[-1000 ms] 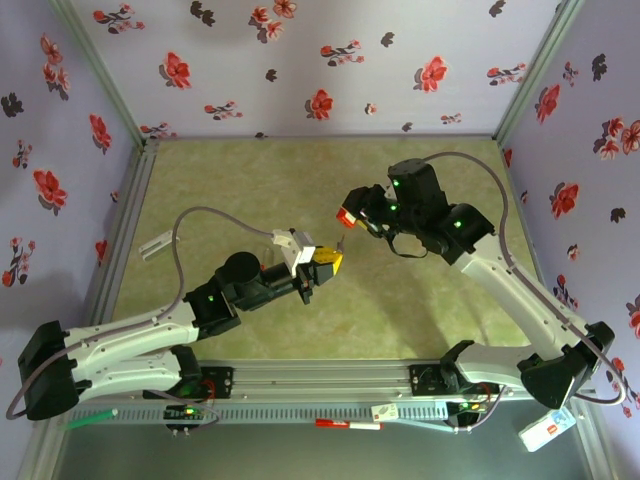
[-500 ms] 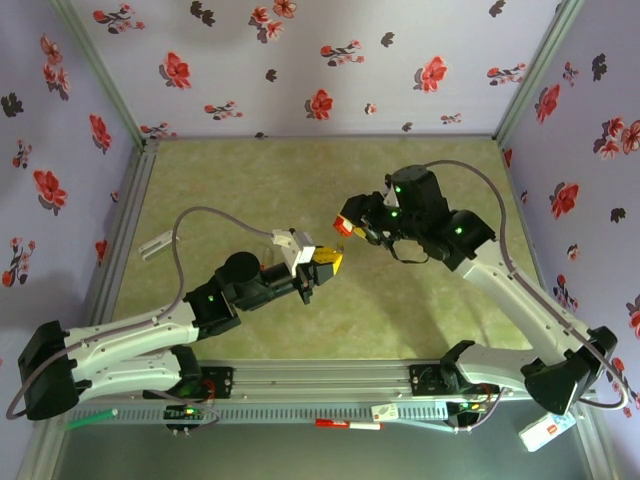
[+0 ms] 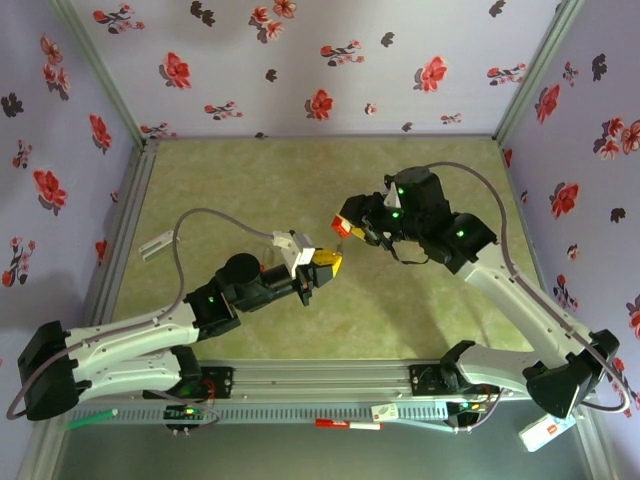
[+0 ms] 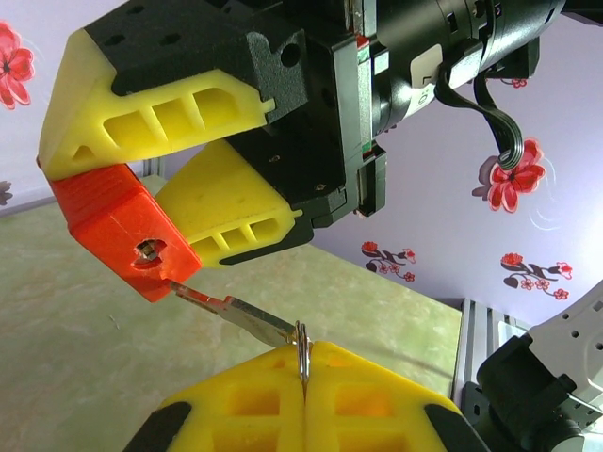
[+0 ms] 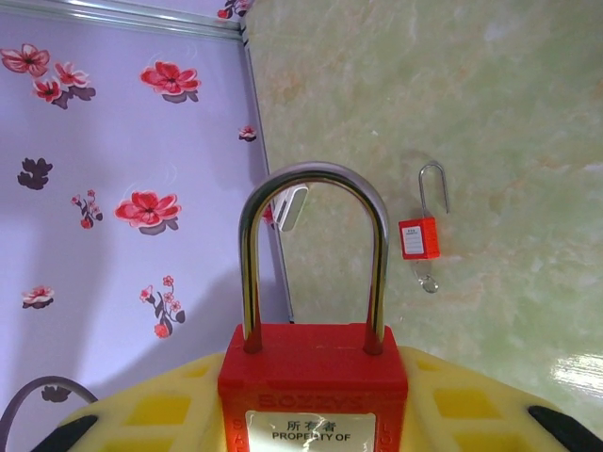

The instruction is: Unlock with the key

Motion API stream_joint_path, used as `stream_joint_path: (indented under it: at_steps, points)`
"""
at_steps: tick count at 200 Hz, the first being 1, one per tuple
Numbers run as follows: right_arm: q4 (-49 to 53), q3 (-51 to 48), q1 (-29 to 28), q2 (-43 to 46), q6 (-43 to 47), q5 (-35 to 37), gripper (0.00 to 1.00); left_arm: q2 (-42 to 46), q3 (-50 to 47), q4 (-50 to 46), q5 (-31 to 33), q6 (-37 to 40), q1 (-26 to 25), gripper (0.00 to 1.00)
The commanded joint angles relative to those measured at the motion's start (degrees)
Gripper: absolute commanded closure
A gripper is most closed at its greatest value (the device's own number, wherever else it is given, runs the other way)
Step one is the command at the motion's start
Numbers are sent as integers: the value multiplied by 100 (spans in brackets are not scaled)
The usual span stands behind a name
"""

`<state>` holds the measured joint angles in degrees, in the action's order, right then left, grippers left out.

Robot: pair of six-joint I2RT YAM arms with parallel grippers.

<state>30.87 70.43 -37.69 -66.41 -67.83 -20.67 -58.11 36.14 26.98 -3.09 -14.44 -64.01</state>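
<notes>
My left gripper is shut on the head and ring of the key. The thin metal blade points up-left at a red padlock. The blade tip touches the padlock's bottom face at its lower edge, just beside the keyhole. My right gripper is shut on the padlock body, whose steel shackle stands closed above it. From above, the left gripper and right gripper meet at mid-table, the padlock between them.
A second, small red padlock with a thin wire shackle lies on the green table. A white piece lies by the left wall. Flowered walls enclose the table; a metal rail runs along the near edge.
My right gripper has carried the padlock slightly toward the key. The left arm has stayed put.
</notes>
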Motion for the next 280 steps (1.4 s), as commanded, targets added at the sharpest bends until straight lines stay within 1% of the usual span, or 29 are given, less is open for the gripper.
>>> stream_joint_path:
  at_steps: [1, 51, 187, 280]
  points:
    - [-174, -103, 81, 118, -84, -133, 97, 137, 37, 181, -62, 39, 38, 100]
    - [-196, -202, 218, 146, -106, -238, 97, 148, 121, 79, -100, 92, 46, 100]
    - [-605, -425, 222, 122, -198, -689, 97, 71, 170, 137, -273, 88, 239, 100]
    - [-813, -619, 149, 285, -266, -990, 97, 27, 126, 92, -387, 38, 380, 100]
